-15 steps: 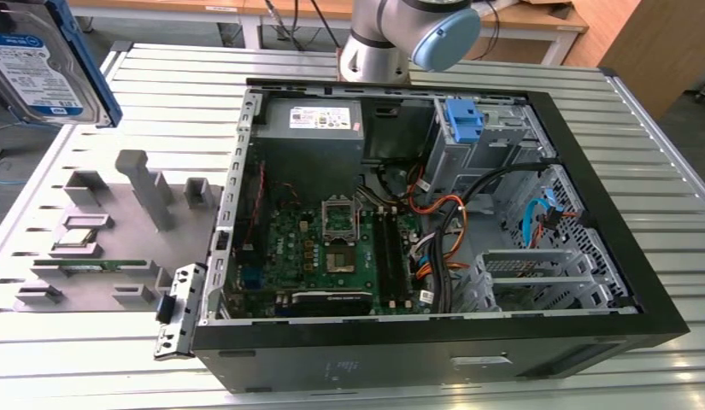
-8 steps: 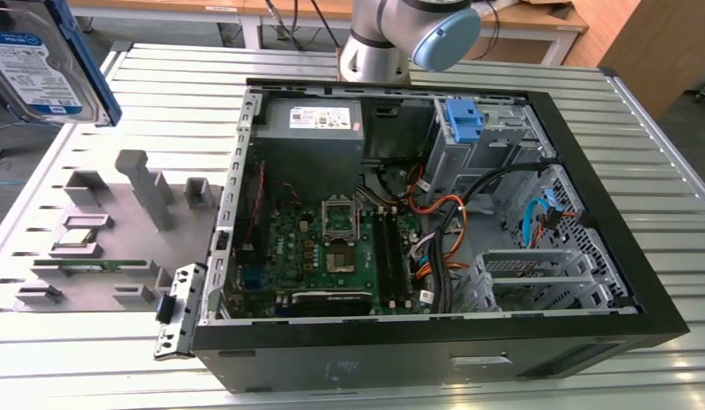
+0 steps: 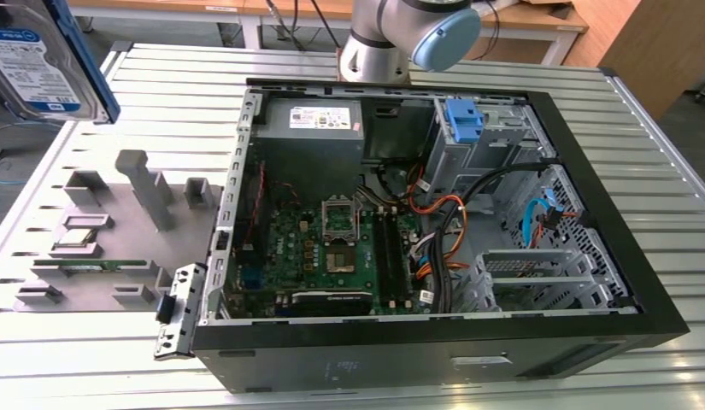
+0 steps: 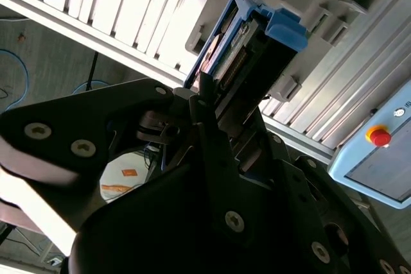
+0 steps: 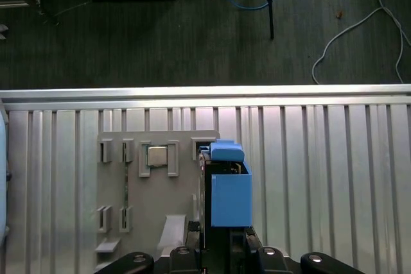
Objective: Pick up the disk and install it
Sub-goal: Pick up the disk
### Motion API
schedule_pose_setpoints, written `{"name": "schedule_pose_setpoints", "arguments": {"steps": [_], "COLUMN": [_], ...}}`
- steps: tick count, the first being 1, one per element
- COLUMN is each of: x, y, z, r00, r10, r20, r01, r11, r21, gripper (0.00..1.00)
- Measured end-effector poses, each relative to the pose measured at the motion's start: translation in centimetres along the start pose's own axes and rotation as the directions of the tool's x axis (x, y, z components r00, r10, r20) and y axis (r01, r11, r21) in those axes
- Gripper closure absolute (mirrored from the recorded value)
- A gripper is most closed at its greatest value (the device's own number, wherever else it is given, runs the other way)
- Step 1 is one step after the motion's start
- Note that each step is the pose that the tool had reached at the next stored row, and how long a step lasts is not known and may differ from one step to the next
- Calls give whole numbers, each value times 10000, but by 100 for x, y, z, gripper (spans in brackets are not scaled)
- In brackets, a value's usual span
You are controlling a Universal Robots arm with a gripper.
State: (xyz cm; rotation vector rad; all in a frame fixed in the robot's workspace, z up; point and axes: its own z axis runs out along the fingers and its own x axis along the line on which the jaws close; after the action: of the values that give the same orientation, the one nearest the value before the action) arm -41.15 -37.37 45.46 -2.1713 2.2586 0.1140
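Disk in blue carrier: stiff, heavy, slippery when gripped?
Probably stiff: the flat silver disk in its blue plastic carrier frame shows no sag in the exterior view. Likely heavy for its size, given its metal body. Smooth plastic sides may slip in the black gripper, which holds it near one end.

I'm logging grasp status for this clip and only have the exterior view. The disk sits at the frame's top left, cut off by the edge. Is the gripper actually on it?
Observer: Yes. In the second wrist view the gripper is shut on the disk, clamped on its near end.
Operator: Which end sticks out?
Observer: In the first wrist view, the end with the carrier's blue tab points away from the gripper.
Operator: What shows behind it there?
Observer: The grey holder tray. The disk lines up with the tray's edge, beside the slot holding a small square chip.
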Motion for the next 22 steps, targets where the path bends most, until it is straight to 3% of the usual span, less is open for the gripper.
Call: {"name": "schedule_pose_setpoints", "arguments": {"steps": [22], "x": [-6], "y": [5], "z": [-106], "r00": [10000], "r10": [0], "r20": [1], "r01": [0], "r11": [10000], "r21": [-1], "gripper": [65]}}
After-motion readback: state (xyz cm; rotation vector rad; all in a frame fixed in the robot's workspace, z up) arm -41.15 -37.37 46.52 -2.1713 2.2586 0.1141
